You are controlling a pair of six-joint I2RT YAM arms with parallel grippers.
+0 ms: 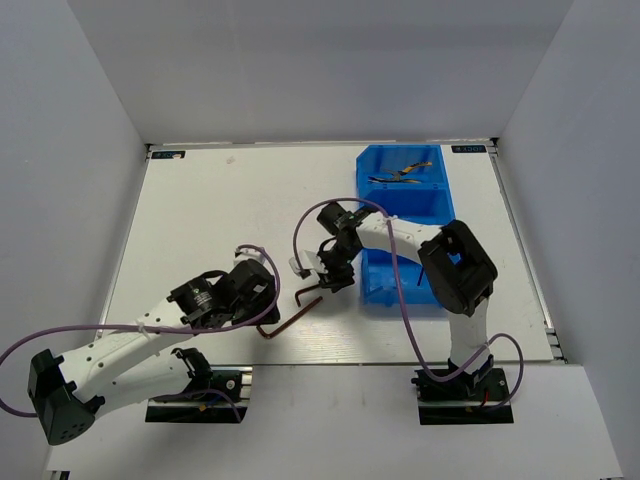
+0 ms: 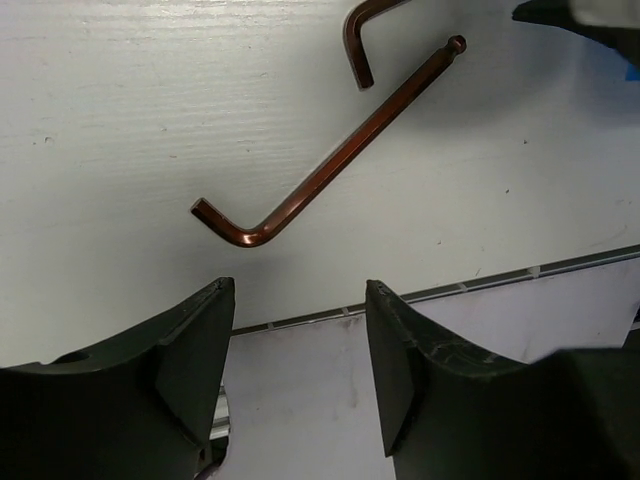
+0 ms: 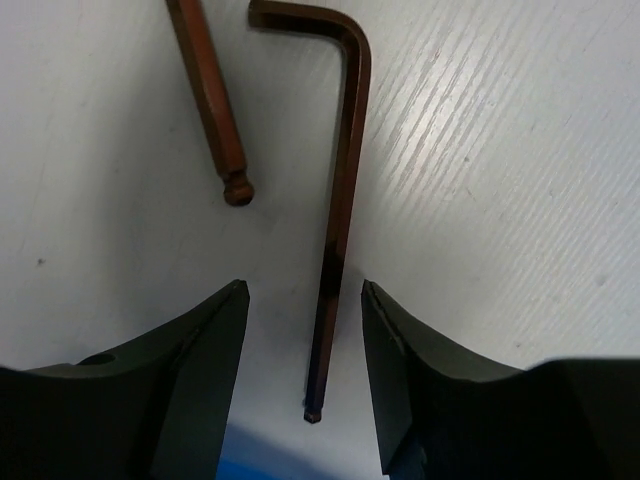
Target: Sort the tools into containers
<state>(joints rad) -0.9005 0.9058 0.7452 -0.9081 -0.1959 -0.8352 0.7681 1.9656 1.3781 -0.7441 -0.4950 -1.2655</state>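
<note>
Two dark brown L-shaped hex keys lie on the white table. One hex key (image 2: 330, 160) (image 1: 290, 322) lies flat ahead of my left gripper (image 2: 300, 300) (image 1: 258, 310), which is open and holds nothing. The other hex key (image 3: 338, 230) (image 1: 305, 293) has its long shaft running between the fingers of my right gripper (image 3: 305, 290) (image 1: 330, 282), which is open around it, with gaps on both sides. The blue containers (image 1: 362, 175) stand at the right. Yellow-and-black pliers (image 1: 405, 172) lie in the far compartment.
Purple cables (image 1: 300, 225) loop over both arms. The table's front edge (image 2: 450, 290) runs just past my left fingertips. The right arm's elbow (image 1: 455, 265) hangs over the near end of the blue containers. White walls enclose the table.
</note>
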